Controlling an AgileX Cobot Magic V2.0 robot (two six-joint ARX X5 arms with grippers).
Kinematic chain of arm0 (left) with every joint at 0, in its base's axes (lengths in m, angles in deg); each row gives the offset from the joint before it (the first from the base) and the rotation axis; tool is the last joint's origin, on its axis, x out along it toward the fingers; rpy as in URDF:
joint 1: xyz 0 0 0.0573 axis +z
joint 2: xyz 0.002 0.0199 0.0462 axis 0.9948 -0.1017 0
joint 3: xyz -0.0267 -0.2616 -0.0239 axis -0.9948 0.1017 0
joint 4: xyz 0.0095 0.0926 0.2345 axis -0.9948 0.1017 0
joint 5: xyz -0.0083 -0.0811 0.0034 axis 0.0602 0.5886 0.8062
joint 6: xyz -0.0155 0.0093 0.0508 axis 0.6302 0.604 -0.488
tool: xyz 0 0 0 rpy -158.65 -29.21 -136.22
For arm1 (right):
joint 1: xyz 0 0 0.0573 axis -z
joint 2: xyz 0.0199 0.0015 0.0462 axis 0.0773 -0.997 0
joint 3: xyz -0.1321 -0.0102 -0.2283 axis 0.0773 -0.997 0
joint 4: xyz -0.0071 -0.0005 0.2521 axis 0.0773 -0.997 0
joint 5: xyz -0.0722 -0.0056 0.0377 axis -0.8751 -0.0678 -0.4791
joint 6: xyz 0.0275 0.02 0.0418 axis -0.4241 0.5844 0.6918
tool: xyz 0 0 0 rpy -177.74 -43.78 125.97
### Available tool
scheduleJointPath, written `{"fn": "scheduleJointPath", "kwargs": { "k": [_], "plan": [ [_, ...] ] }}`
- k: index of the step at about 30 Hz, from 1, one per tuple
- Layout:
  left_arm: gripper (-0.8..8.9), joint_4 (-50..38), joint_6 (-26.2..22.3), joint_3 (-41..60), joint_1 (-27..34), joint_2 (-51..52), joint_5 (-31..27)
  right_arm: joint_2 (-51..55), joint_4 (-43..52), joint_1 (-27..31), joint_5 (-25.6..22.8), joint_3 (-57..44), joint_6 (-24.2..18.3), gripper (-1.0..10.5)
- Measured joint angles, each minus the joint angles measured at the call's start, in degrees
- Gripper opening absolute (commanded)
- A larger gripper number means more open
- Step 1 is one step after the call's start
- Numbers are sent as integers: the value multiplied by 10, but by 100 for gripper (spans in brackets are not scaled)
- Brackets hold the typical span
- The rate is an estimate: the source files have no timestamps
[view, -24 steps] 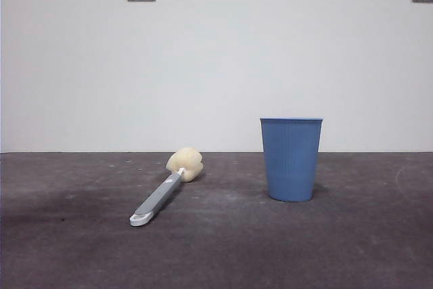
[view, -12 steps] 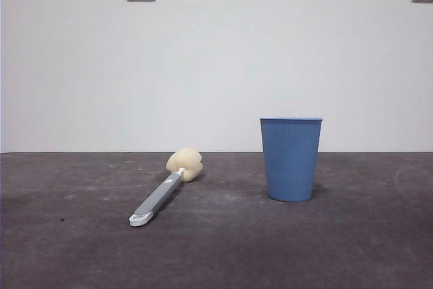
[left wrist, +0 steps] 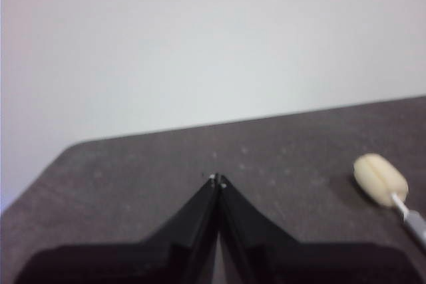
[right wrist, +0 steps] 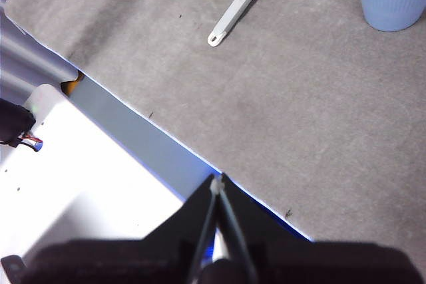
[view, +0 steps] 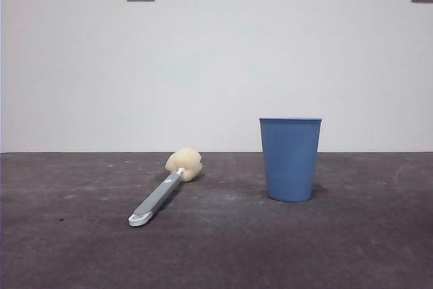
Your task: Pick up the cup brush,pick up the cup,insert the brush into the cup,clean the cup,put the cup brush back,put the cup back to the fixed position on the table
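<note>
We see even, soft light in the front view, sharp throughout, with faint shadows beside the cup (view: 291, 159). The left wrist view is blurred and hazy. In the right wrist view, a white surface beside the worktop (right wrist: 319, 111) glares, overexposed.

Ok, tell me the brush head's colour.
Cream-yellow sponge head, clearest in the front view.

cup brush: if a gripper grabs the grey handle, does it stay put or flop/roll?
The cup brush lies flat on the table. Its handle looks flat and rigid, so it probably won't roll or bend. The sponge head looks soft and will likely squash if pinched. It is probably light, so a nudge at the white tip may pivot it.
</note>
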Motion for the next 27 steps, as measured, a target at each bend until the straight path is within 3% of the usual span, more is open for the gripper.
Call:
{"fn": "scheduleJointPath", "kwargs": {
  "k": [9, 15, 27],
  "plan": [
    [-3, 8, 38, 66, 1, 14, 0, 0, 0, 0, 0, 0, 0, 1],
    [-3, 69, 58, 67, 1, 14, 2, 0, 0, 0, 0, 0, 0, 1],
    [-3, 71, 73, 67, 1, 14, 2, 0, 0, 0, 0, 0, 0, 1]
  ]
}}
